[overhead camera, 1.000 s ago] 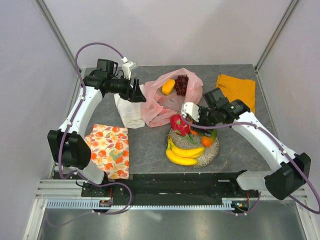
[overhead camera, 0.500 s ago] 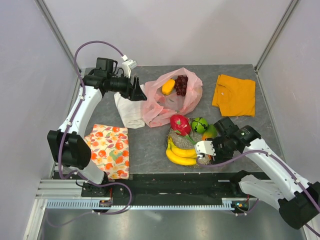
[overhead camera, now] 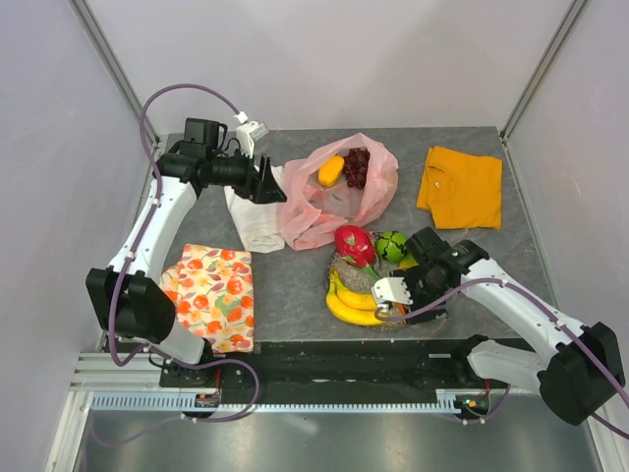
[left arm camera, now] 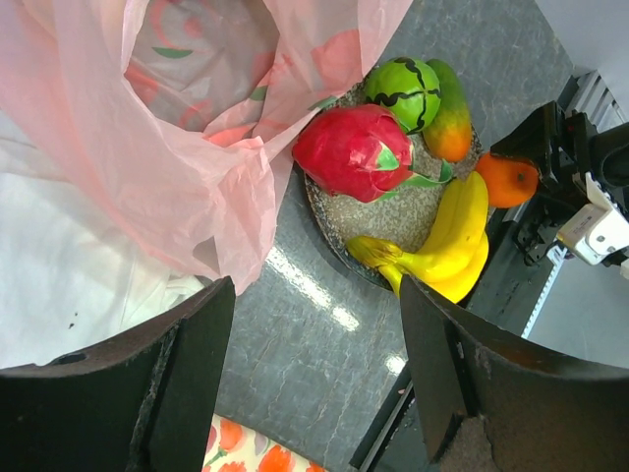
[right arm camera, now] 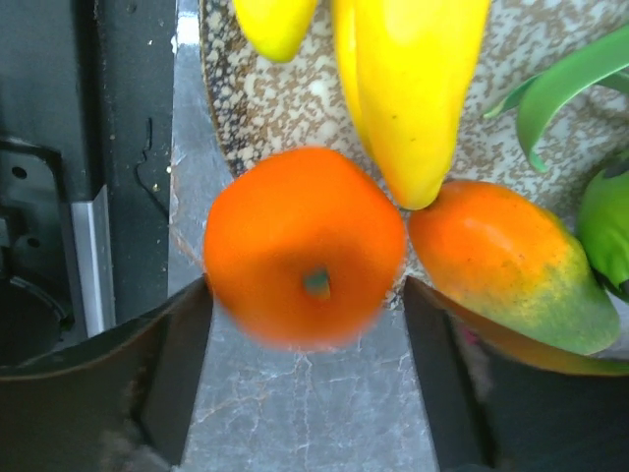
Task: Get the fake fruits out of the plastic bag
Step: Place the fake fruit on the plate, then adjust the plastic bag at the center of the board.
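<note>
The pink plastic bag (overhead camera: 339,197) lies open at the table's back, with a yellow fruit (overhead camera: 331,170) and dark grapes (overhead camera: 356,167) inside. My left gripper (overhead camera: 267,183) is open and empty at the bag's left edge; the bag (left arm camera: 147,118) fills the upper left of its view. On the silver dish (overhead camera: 421,295) lie the dragon fruit (overhead camera: 354,244), green fruit (overhead camera: 391,246), mango (right arm camera: 501,265) and bananas (overhead camera: 359,303). My right gripper (overhead camera: 391,295) is open at the dish's near rim. The orange (right arm camera: 305,246), blurred, sits between its spread fingers (right arm camera: 182,324).
An orange cloth (overhead camera: 462,187) lies at the back right. A white cloth (overhead camera: 254,224) lies under the bag's left side. A fruit-patterned cloth (overhead camera: 211,295) lies at the front left. The black front rail (right arm camera: 59,147) runs just beside the orange.
My right arm swung from beside the bag, over the dish, down to the dish's near rim. The green fruit and mango came into view. My left arm barely moved.
</note>
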### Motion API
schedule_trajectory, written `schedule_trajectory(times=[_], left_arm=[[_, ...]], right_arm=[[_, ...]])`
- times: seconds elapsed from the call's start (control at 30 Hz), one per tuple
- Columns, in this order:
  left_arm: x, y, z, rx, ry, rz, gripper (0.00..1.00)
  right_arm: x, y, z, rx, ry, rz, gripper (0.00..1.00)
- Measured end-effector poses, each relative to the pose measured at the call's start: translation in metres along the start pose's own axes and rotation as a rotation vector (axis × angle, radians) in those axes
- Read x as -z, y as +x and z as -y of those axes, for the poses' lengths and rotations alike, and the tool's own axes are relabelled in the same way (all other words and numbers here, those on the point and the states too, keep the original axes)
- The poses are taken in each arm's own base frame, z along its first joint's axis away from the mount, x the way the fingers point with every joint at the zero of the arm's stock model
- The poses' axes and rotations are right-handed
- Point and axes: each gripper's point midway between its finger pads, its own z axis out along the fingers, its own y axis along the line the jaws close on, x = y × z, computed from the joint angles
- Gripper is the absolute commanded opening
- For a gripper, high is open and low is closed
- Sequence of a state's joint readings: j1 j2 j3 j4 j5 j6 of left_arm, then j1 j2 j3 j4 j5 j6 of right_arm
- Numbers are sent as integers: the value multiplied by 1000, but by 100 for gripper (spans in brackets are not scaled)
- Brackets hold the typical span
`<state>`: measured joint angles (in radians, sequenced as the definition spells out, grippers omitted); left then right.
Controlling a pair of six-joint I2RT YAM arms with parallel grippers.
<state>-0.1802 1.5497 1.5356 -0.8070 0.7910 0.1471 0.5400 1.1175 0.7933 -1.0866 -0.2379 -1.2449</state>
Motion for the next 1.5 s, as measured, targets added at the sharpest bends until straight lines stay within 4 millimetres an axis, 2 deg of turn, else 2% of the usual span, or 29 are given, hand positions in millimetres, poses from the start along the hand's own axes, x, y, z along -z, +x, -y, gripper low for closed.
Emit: schedule_trajectory(times=[0.17, 0.37, 0.47, 0.57, 0.63, 0.7, 0.8, 0.93, 1.03, 1.1, 1.2, 1.27, 1.4, 1.5], left_arm=[[0, 0, 1, -1, 1, 1, 75], [0, -9, 0, -5, 6, 13, 75], [-2, -15, 0, -3, 16, 19, 75], [-4, -21, -1, 0, 25, 26, 75], [-5, -22, -2, 3, 29, 28, 75], [-6, -21, -1, 10, 33, 27, 75], [-7, -21, 0, 10, 37, 26, 74], [-11, -20, 4, 0, 38, 16, 73], [-20, -18, 18, -25, 68, -4, 73], [-34, -18, 38, -63, 116, -30, 73], [-63, -31, 63, -124, 190, -52, 73], [-83, -39, 67, -139, 214, -66, 73], [-108, -39, 37, -116, 155, -94, 74], [-112, -32, 17, -95, 76, -122, 77]], right_arm=[[0, -4, 4, 8, 18, 9, 98], [7, -8, 10, -17, 48, 11, 98], [22, -13, 17, -23, 85, 15, 98], [49, -19, 31, -29, 159, 12, 98], [70, -25, 43, -34, 230, 24, 98], [97, -38, 65, -57, 345, 65, 98], [117, -55, 92, -121, 451, 133, 98], [135, -88, 153, -267, 555, 254, 96], [130, -106, 199, -376, 582, 318, 96], [120, -114, 227, -458, 586, 357, 96], [102, -115, 263, -582, 588, 394, 95], [92, -112, 281, -641, 597, 399, 95], [77, -93, 313, -725, 662, 349, 95], [61, -75, 327, -754, 709, 271, 95]])
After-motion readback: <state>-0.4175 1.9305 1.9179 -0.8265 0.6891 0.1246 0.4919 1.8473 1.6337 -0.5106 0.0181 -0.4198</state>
